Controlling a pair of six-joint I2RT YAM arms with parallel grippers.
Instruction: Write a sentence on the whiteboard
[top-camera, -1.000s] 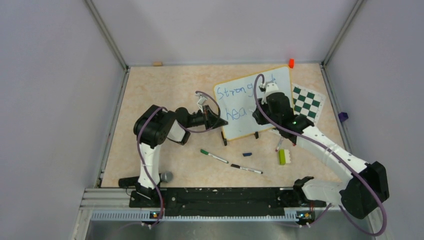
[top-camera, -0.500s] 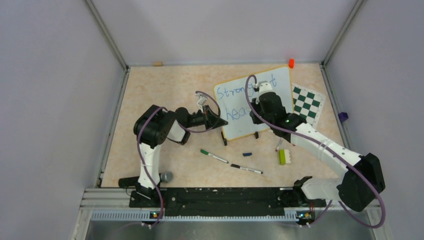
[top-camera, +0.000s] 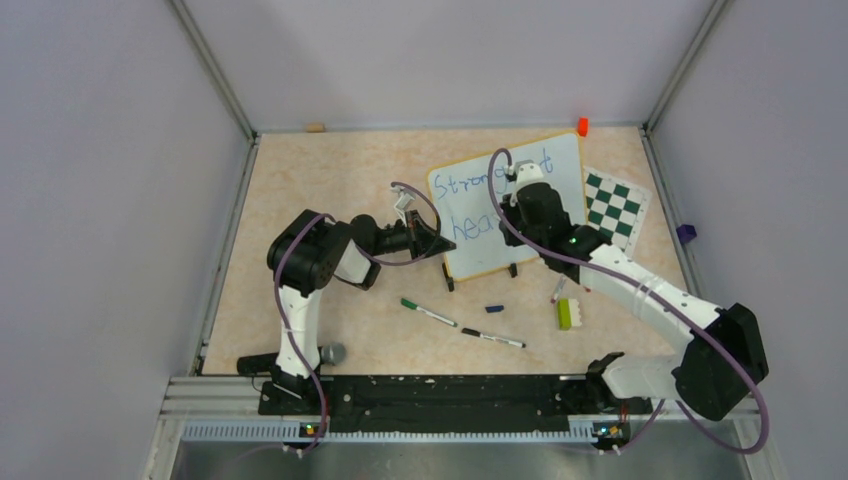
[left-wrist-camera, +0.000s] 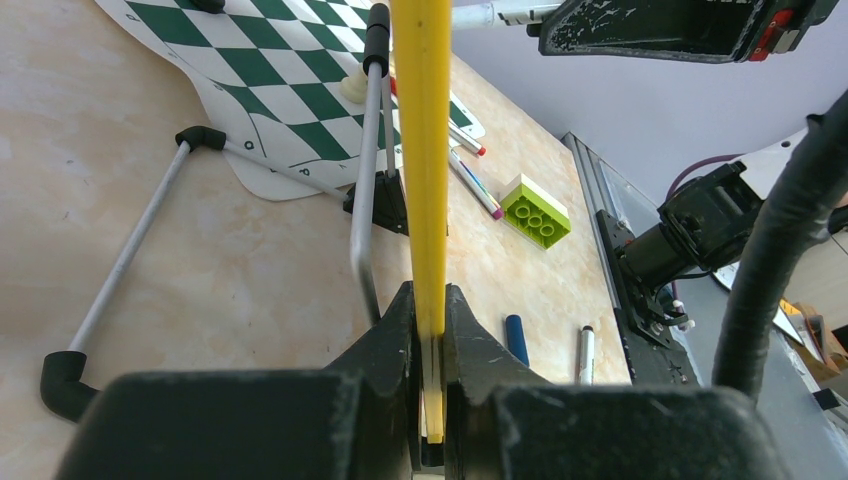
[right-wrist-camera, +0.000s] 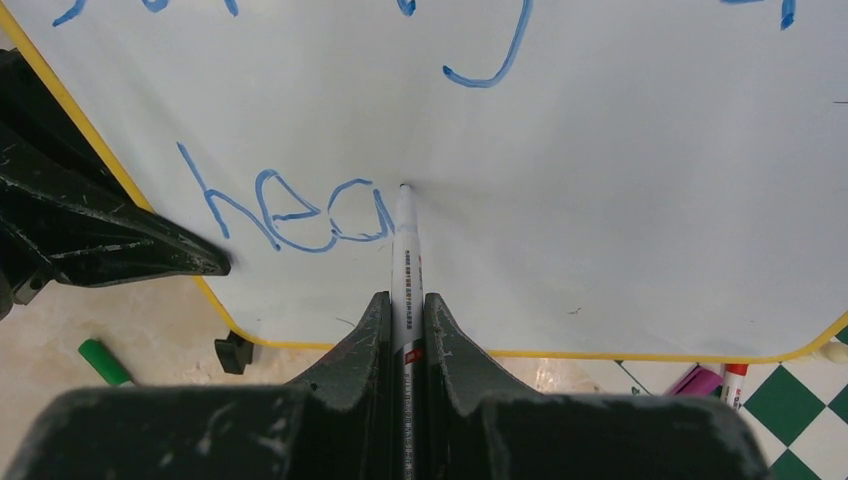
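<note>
My right tool (right-wrist-camera: 405, 305) is clamped tight on a white marker pen (right-wrist-camera: 407, 235). The pen tip touches the white rounded-corner whiteboard with yellow rim (right-wrist-camera: 640, 200), right at the end of "hea" in the blue handwritten sentence (right-wrist-camera: 290, 215). My left tool (left-wrist-camera: 430, 300) is pinched shut on the board's left yellow edge. The board stands tilted near the counter's (top-camera: 330, 180) far right corner, with the green-and-white checkered chessboard (top-camera: 612, 205) just beside it.

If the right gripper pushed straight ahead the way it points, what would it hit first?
The whiteboard. The marker in the right gripper seems to have its tip on the board's face, beside the blue letters.
</note>
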